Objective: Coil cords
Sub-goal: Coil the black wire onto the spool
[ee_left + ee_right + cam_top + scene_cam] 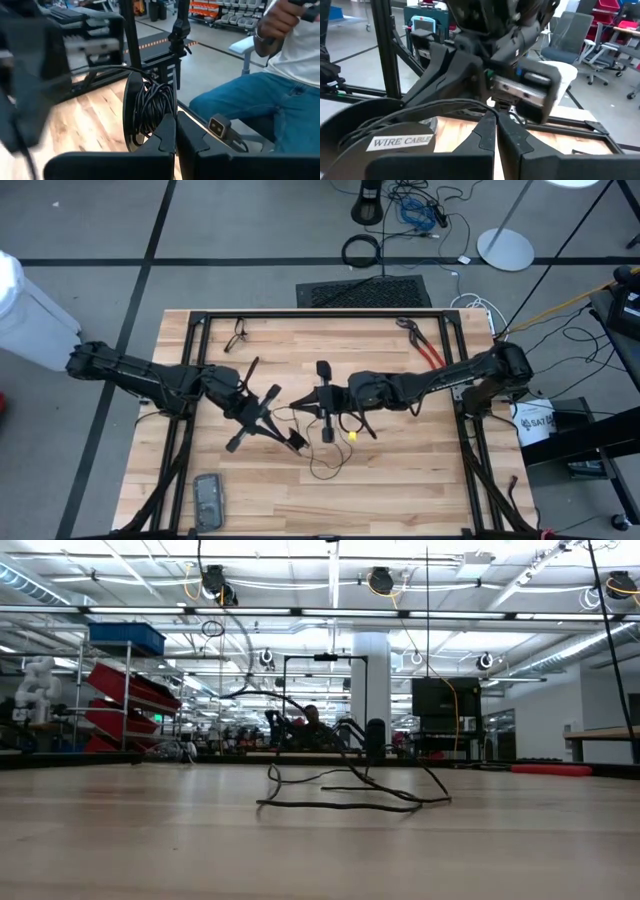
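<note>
The thin black cord (322,458) lies in loose loops on the wooden table near its middle; the low view shows its loops (345,803) resting on the boards. My left gripper (293,441) is shut just left of the loops, and its wrist view shows a wound bundle of cord (152,102) beside a black disc at its fingertips. My right gripper (300,402) is shut close above it, facing the left arm; a cord runs to its fingertips past a black disc labelled WIRE CABLE (400,141). My left gripper has its fingers (165,135) shut together against the wound bundle of cord (159,114); the fingers themselves hide the place of contact. The bundle stands upright beside the black disc, above the table. My right gripper pinches a single cord between its two shut fingertips, coming level from the table's right side. The cord runs slack from the fingertips back toward the labelled disc.
Red-handled pliers (425,345) lie at the table's far right. A dark flat device (208,500) lies near the near left corner, and a small black item (238,332) at the far left. A seated person (260,100) is beyond the table. A thick black cable ring (360,250) lies on the floor.
</note>
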Available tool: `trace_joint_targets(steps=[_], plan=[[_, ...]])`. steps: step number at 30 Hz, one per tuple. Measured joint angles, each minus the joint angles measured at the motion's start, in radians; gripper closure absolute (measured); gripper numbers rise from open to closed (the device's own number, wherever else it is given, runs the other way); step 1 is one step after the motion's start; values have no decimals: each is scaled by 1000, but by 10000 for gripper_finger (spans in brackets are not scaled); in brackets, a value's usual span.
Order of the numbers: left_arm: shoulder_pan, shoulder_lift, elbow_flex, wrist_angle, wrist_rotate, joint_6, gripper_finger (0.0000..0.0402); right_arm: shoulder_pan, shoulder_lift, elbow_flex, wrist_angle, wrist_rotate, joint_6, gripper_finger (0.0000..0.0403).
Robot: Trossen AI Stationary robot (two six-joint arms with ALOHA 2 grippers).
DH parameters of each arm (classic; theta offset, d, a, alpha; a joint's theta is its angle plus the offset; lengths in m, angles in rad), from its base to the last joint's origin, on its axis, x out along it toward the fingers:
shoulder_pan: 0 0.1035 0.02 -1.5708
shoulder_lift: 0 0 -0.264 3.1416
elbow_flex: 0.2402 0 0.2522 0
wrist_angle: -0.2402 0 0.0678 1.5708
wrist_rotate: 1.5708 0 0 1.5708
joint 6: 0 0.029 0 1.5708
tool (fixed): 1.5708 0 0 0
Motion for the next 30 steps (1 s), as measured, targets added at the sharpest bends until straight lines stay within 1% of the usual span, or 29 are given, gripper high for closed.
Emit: trace_joint_targets(steps=[9,13,18,24,26,30], plan=[[19,0,0,30,0,7,400,0,29,0,26,-26,26,403],[18,0,0,35,1,27,400,0,29,0,68,-99,26,403],[18,3,0,112,53,29,400,-3,28,0,69,-110,26,403],[18,3,0,172,56,37,400,-12,48,0,85,-153,34,403],[18,3,0,188,56,52,400,-11,64,0,120,-155,44,403],[18,3,1,208,34,60,400,-14,98,0,142,-184,63,403]])
